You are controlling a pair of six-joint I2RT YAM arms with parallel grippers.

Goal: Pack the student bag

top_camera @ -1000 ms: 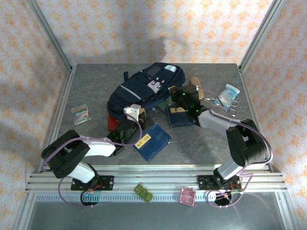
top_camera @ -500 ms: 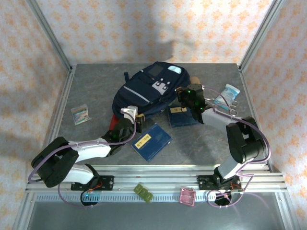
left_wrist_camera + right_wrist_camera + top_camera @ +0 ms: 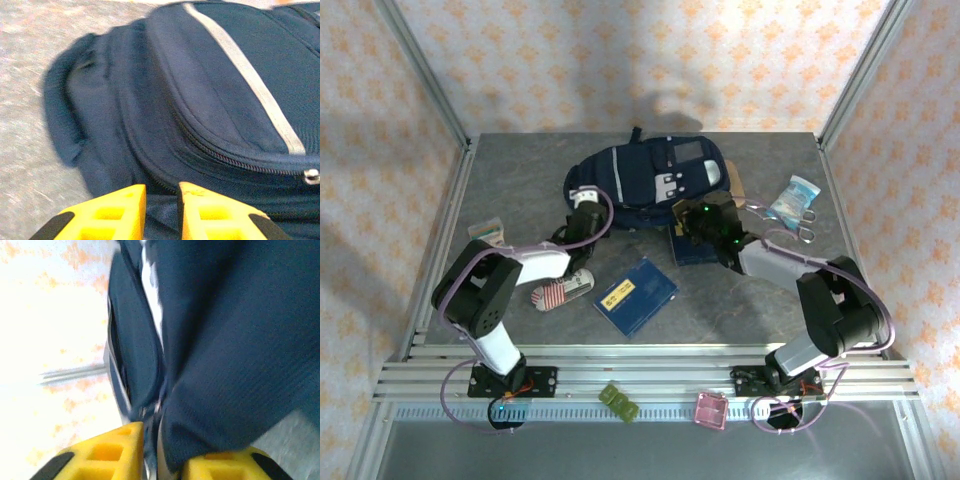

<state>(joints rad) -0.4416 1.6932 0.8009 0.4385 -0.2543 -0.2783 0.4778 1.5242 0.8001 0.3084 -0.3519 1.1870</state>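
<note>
though book label [image 3: 619,292] blurs, left tool [image 3: 161,195] and right tool [image 3: 152,450] gape at student bag [image 3: 640,178].

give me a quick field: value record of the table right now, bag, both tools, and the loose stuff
bag: lying at the far middle of the table
left tool: at the bag's near left edge, fingers slightly apart, fabric in the gap, grip unclear
right tool: at the bag's near right edge, fabric fold between its fingers, grip unclear
near book: loose in front of the bag
far book: partly under the right arm
striped pouch: left of the near book
scissors, packet: right side
</note>
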